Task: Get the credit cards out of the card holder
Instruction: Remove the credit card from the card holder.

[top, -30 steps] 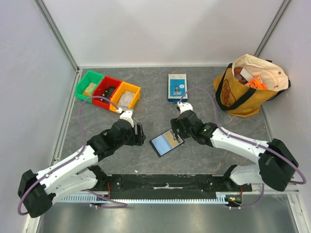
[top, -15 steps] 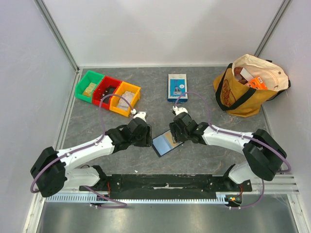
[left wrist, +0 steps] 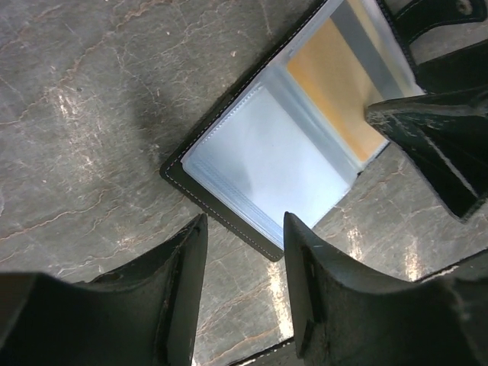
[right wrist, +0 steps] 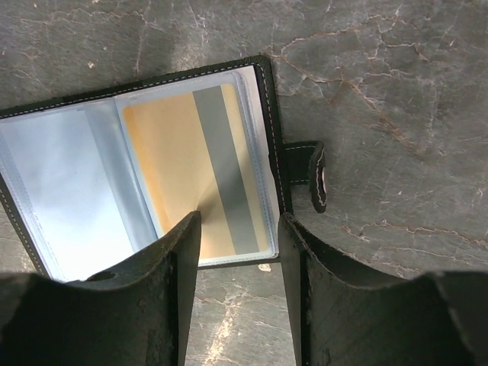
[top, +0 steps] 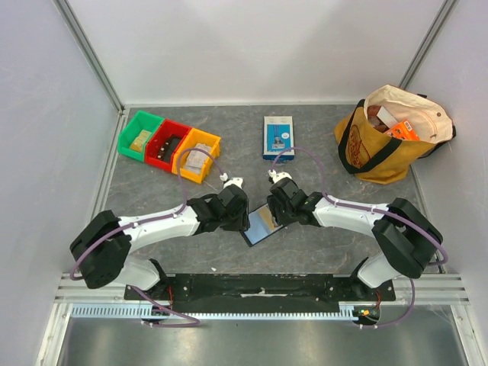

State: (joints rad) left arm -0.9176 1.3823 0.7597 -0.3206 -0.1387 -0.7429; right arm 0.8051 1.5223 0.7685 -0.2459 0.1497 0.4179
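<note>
The black card holder [top: 259,228] lies open on the table between my two grippers. Its clear pockets show in the left wrist view, where the near pocket [left wrist: 267,168] looks empty. A yellow-orange credit card [right wrist: 171,164] with a grey stripe sits in the right-hand pocket, and shows in the left wrist view too [left wrist: 339,88]. My left gripper [left wrist: 245,221] is open just above the holder's near corner, holding nothing. My right gripper [right wrist: 239,221] is open over the card pocket's near edge: one finger over the card, the other beside the rim. No other cards show.
The holder's strap with a snap [right wrist: 316,175] sticks out on its right. Green [top: 140,133], red [top: 168,142] and yellow [top: 198,152] bins stand at the back left. A blue-and-white box [top: 278,137] is at the back middle, a yellow tote bag [top: 393,133] at the back right.
Both arms have swung inward and come down at the holder from either side. Both pairs of jaws have narrowed. The holder has barely shifted.
</note>
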